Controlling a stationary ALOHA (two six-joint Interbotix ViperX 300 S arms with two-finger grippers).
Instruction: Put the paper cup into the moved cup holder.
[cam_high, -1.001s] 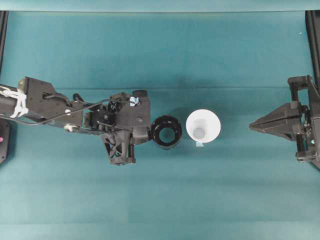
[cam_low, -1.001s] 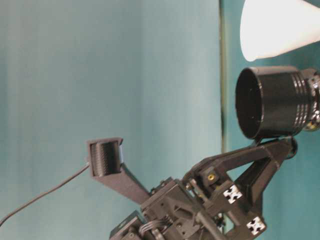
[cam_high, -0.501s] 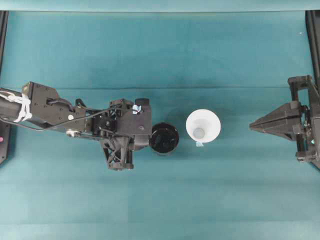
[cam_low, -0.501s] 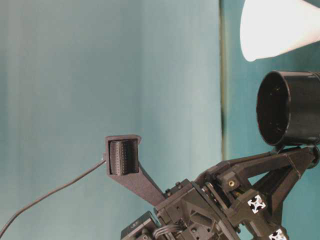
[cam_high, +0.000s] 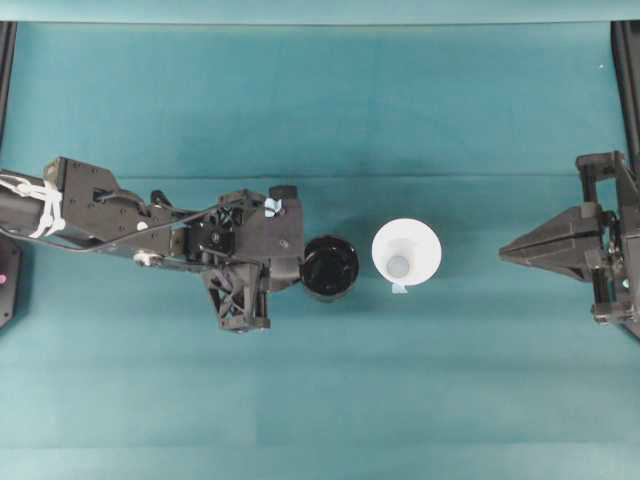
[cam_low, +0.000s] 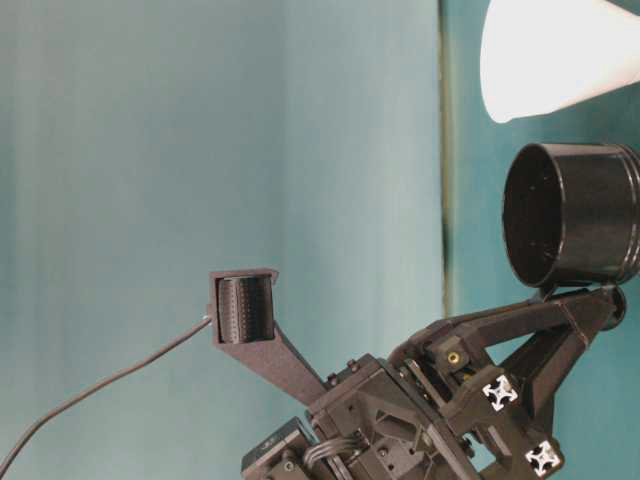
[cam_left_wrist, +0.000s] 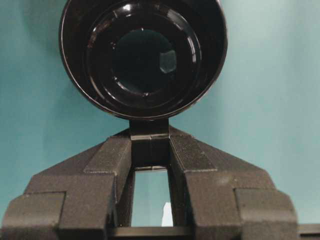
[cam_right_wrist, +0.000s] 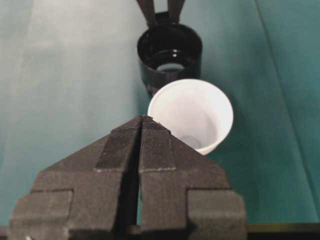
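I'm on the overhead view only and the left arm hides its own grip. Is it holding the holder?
Observer: Yes. The left gripper pinches the holder by its small side handle.
Operator: Is the holder empty?
Observer: Empty; the left wrist view looks straight into it.
Operator: And the right jaws?
Observer: Right gripper is shut, holding nothing, with the cup standing upright just ahead of it.

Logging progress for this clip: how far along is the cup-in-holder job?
Early. The left gripper is shut on the cup holder by its handle, beside the paper cup. The cup stands untouched on the table; the right gripper is shut and empty. Picking and inserting remain.
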